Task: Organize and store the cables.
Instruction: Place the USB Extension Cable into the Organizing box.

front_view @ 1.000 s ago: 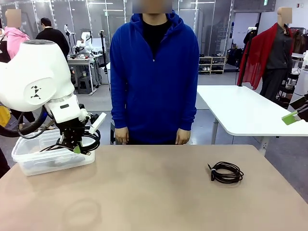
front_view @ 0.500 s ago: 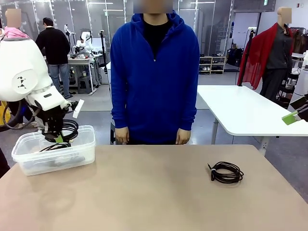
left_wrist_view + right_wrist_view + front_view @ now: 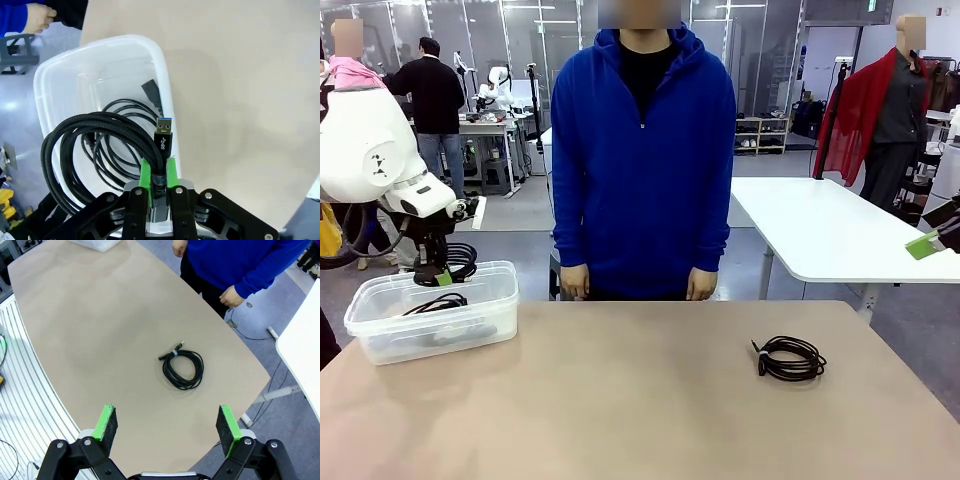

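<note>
The stowing step is in hand: a braided coil [image 3: 95,135] is pinched in the left gripper [image 3: 157,172] above the bin [image 3: 165,85] at the table's left, where another cable [image 3: 120,155] lies. Its plug [image 3: 164,132] is pointed straight out past the pads. Lowering and release are called for next. The last coil [image 3: 182,369] lies flat at the right, its plug end seemingly leftward, and the right gripper [image 3: 167,422] is held wide off to the side of it.

Front camera looks across the table [image 3: 650,400]; behind the right tool [image 3: 166,415], another overlooks it from high (left tool [image 3: 158,172]: close down).
</note>
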You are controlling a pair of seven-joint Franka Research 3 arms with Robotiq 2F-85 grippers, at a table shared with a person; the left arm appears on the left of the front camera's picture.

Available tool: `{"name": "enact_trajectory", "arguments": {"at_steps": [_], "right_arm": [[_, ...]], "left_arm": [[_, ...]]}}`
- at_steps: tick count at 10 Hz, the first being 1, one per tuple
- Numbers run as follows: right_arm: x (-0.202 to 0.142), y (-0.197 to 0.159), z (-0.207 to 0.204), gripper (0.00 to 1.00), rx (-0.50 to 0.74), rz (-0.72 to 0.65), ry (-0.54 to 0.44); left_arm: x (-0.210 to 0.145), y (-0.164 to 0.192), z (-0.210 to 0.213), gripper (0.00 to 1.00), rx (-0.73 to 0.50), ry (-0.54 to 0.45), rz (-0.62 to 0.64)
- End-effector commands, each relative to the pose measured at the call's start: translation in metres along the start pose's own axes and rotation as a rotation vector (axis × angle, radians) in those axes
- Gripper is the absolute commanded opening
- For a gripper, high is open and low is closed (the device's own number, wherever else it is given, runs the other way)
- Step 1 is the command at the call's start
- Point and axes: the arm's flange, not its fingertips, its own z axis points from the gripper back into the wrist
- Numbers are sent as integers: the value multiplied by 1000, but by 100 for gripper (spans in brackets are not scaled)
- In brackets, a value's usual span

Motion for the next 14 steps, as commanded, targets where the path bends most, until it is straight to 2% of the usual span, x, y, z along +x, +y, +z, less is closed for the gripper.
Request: {"name": "enact_trajectory", "arguments": {"at_steps": [1,2,8,14], "right_arm": [[1,0,1,100,4,-1,2],[1,0,1,100,4,-1,2],[1,0,1,100,4,-1,2],[1,0,1,100,4,-1,2]], "left_arm": [[4,20,-3,14,29,-14,32],[2,27,-8,14,52,-14,53],[2,44,-56,14,14,-35,119],[-1,40,-84,14,-35,-13,124]]}}
